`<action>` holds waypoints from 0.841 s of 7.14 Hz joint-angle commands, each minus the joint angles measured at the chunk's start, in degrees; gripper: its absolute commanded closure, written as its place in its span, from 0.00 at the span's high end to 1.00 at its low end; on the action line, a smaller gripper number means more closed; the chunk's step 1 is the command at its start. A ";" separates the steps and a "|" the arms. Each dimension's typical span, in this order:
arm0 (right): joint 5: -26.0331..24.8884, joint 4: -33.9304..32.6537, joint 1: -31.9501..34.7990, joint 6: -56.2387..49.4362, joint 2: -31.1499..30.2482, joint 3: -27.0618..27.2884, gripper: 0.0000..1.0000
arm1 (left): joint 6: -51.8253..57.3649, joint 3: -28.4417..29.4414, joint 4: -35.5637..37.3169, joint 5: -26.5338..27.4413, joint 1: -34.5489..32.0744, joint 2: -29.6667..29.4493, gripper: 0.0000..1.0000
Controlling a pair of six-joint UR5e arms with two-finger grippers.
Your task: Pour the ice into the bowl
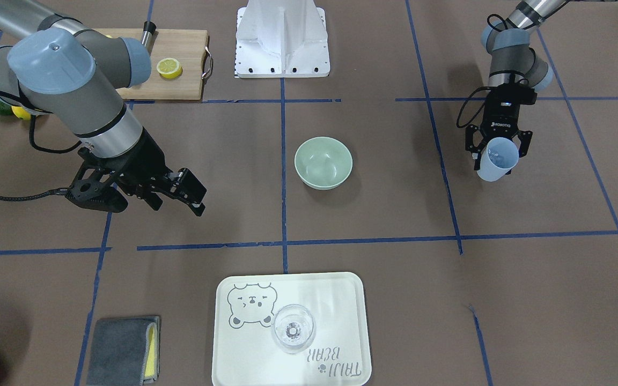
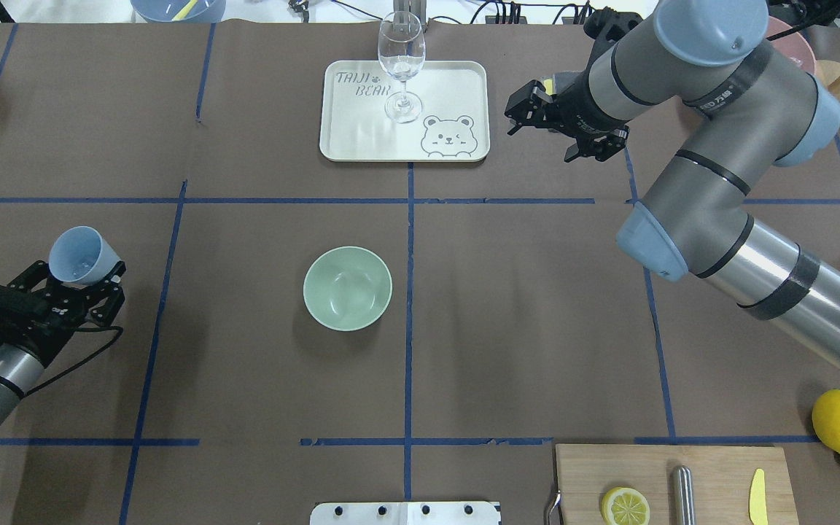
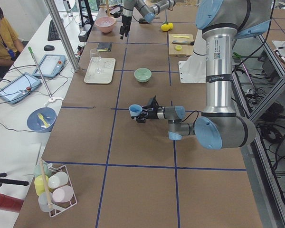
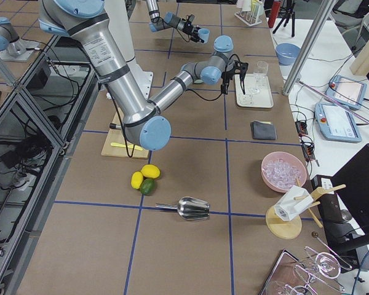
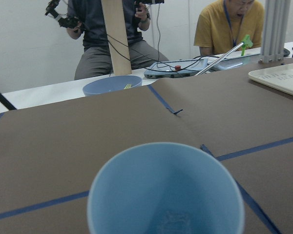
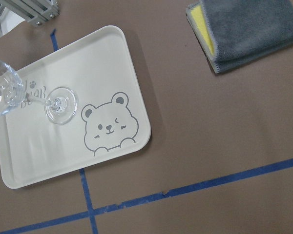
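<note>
The left pincer point(image 1: 499, 150) grips a light blue cup point(image 2: 83, 255) by its wall, jaws closed around it. The cup is carried clear of the counter point(image 2: 245, 379), well apart from the pale green bowl point(image 2: 347, 288) on the robot's left side. A little ice point(image 5: 172, 223) shows as a faint glassy cluster at the cup's bottom; the bowl itself sits bare inside.

The right pincer point(image 1: 180, 194) hangs spread and holding nothing, beyond the bowl on the robot's right.

The step in hand looks to be the carry toward the bowl, with the pour not yet begun. Done well, it means keeping the cup's mouth up during the crossing and bringing its lip over the middle of the bowl rather than the rim. The tip should be slow and low. Wet cubes are likely to cling and then slide out together, and from any height they could bounce off the smooth wall onto the counter. The bowl looks light, so the cup should not knock it.

Past the bowl, away from the robot, a cream tray point(image 2: 449, 87) printed with a bear face reads "TAIJI BEAR" and carries a clear stemmed glass point(image 2: 400, 65). White lettering on the left pincer's body appears to read "ROBOTIQ". The marking on the right arm is too small to make out.
</note>
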 commanded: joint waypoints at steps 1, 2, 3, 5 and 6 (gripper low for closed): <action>0.29 0.16 2.18 0.00 -2.01 2.12 1.00 | 18.54 -4.72 0.79 -0.29 0.13 -4.22 0.00; 0.29 0.08 3.06 0.00 -3.94 4.30 1.00 | 22.74 -4.83 2.72 0.24 0.39 -5.28 0.00; 0.29 -0.19 3.24 0.00 -5.09 6.07 1.00 | 24.00 -5.61 6.83 0.42 0.65 -8.16 0.00; 0.21 -0.19 3.86 0.00 -7.55 8.27 1.00 | 41.53 -7.02 16.15 12.03 6.86 -15.69 0.00; 0.21 -0.19 4.03 0.00 -8.61 9.41 1.00 | 42.03 -6.94 18.79 12.37 9.94 -18.70 0.00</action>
